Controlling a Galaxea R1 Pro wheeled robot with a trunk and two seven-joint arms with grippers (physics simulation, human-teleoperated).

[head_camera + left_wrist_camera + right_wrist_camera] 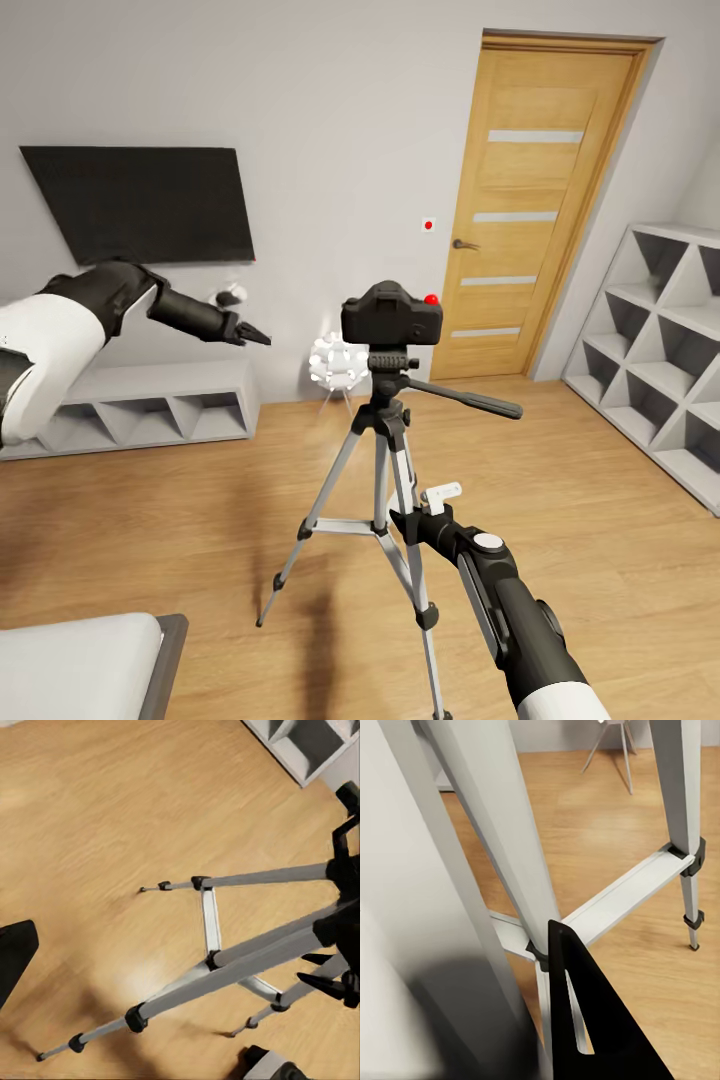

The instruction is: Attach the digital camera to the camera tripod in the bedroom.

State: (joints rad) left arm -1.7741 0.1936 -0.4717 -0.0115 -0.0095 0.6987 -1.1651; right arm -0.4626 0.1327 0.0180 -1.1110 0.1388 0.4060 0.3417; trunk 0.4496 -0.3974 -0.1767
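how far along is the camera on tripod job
Looks nearly done: the digital camera sits upright on the head of the camera tripod. In hand: the right gripper is down at the tripod's legs; its grip is unclear. The left gripper hangs apart. Left: confirm the mount and withdraw.

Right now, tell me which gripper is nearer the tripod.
Right. The right gripper is down against the camera tripod, among its legs below the head. The left gripper hangs off to the tripod's left, about level with the digital camera, with open air between.
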